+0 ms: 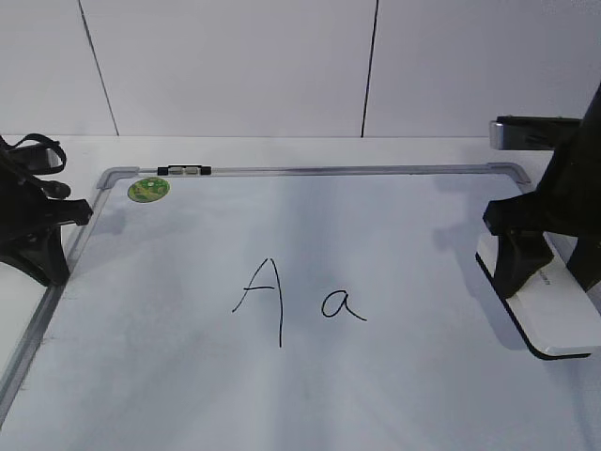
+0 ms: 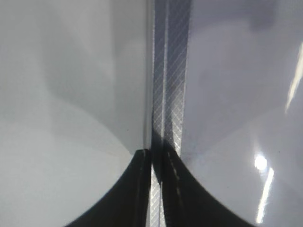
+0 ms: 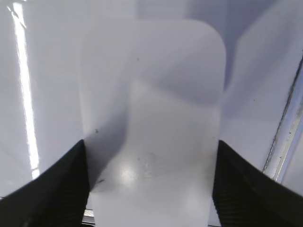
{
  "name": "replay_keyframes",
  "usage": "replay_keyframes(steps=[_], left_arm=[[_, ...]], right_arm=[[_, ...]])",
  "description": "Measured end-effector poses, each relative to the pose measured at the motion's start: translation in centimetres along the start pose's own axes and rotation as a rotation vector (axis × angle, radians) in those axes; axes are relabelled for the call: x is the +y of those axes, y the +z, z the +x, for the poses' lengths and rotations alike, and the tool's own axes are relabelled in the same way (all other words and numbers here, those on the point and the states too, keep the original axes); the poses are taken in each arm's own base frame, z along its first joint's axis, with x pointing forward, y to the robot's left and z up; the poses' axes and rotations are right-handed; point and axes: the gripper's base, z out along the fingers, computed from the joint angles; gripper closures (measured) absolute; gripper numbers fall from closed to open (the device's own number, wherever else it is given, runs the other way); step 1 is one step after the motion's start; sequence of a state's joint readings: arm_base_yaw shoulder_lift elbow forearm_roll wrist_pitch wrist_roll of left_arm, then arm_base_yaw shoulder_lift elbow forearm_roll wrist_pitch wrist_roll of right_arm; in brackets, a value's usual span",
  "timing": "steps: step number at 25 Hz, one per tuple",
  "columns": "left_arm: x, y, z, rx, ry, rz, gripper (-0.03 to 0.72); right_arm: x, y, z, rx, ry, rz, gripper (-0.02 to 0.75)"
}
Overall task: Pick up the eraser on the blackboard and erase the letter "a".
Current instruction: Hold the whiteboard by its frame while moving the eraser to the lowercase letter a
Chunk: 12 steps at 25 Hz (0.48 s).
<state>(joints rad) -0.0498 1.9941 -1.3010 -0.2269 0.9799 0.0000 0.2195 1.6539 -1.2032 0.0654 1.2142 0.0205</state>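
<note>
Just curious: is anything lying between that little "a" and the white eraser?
No, only bare blackboard separates the letter "a" from the eraser, as the exterior view shows.

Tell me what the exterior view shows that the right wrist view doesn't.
Only the exterior view shows the capital A, the letter "a", the green sticker, the clip and the left hand. Only the right wrist view shows most of the eraser's white top between the two fingers. Both show the eraser, the right hand and the blackboard.
</note>
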Motion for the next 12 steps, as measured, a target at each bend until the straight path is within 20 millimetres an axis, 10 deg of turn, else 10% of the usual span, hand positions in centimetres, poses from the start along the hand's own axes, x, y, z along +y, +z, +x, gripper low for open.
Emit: replay_keyframes(steps=[12], left_arm=[[-0.01,-0.03,-0.02,0.0,0.0,0.0,0.667]], right_arm=[[0.01,0.0,0.0,0.0,0.001,-0.001,0.2]])
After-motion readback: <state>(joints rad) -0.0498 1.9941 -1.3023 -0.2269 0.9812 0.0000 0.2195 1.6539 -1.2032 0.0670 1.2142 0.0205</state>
